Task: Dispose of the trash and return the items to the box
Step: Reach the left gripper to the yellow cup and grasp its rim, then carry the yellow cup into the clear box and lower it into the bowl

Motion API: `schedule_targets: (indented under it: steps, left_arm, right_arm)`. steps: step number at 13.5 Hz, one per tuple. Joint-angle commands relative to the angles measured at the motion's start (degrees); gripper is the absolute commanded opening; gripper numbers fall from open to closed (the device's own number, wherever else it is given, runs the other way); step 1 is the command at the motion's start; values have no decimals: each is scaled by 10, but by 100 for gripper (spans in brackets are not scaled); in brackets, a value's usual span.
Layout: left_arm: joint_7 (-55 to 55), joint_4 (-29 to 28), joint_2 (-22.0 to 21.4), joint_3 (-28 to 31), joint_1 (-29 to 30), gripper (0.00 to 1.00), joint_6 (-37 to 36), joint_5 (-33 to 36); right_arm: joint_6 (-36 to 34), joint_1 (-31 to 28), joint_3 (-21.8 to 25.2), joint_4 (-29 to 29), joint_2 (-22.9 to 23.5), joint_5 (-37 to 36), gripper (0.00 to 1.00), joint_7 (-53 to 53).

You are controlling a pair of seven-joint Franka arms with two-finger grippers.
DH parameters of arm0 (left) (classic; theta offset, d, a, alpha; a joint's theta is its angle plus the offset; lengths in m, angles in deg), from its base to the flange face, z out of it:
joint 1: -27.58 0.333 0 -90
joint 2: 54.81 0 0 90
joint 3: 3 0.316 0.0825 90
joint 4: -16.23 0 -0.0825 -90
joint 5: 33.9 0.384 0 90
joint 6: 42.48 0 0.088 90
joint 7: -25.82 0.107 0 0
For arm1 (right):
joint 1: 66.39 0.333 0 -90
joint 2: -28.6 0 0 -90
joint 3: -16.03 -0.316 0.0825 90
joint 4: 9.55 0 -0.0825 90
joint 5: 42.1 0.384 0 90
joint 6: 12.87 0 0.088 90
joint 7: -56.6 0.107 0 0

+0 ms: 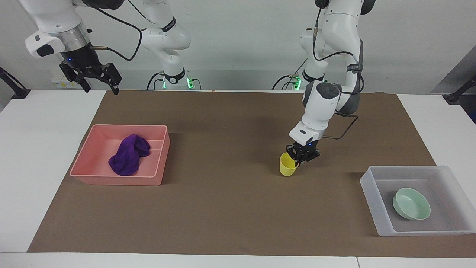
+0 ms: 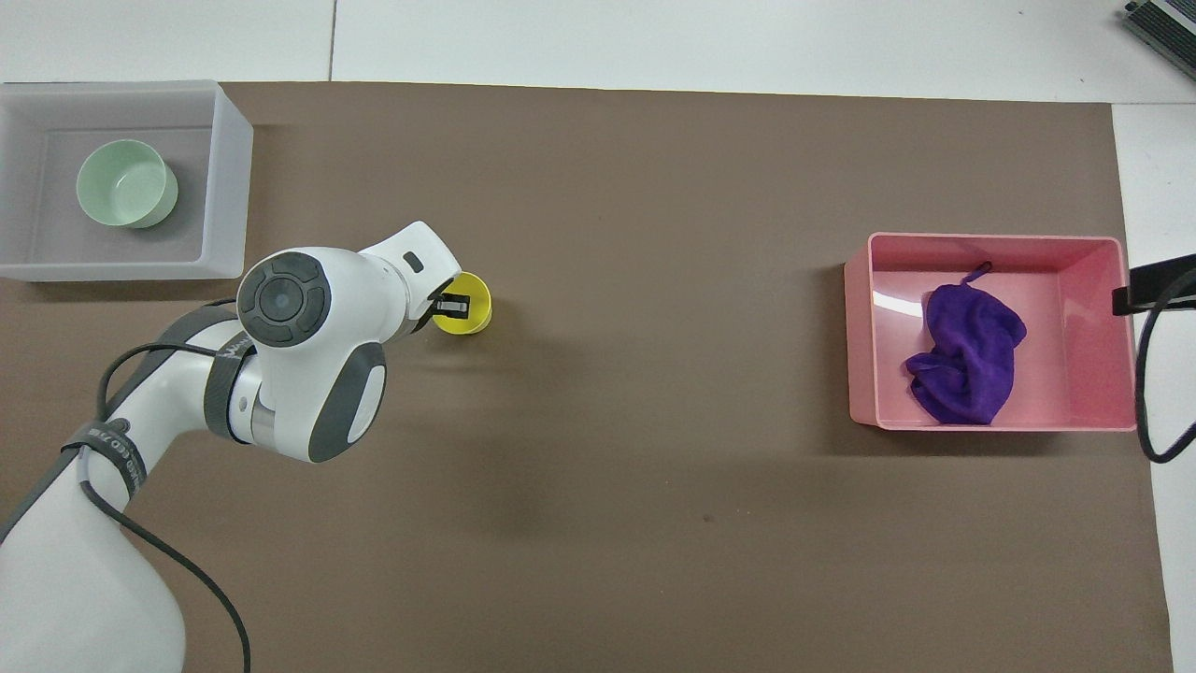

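Yellow plastic cup sits on the brown paper mat mid-table, tilted, its rim pinched by the left hand. The facing view shows the whole right hand raised with fingers spread, above the table's edge near the pink rectangular tray; overhead it is cut off. The purple cloth rag lies in that tray. The mint-green bowl sits in the translucent whitish box.

arms: glossy white shells | joints: dark grey bands, round grey caps | claws: black | cables: black, looped outside | bases: green lights | wrist: silver ring
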Motion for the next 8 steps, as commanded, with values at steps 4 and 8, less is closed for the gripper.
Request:
schedule_targets:
  steps: [4, 8]
  left_arm:
    - [17, 85, -9, -1, 101, 0, -17, 8]
    - [111, 143, 16, -1, 175, 0, -29, 5]
  right_arm:
    - [-4, -14, -20, 25, -14, 1, 100, 5]
    - [-10, -12, -22, 28, -18, -11, 100, -2]
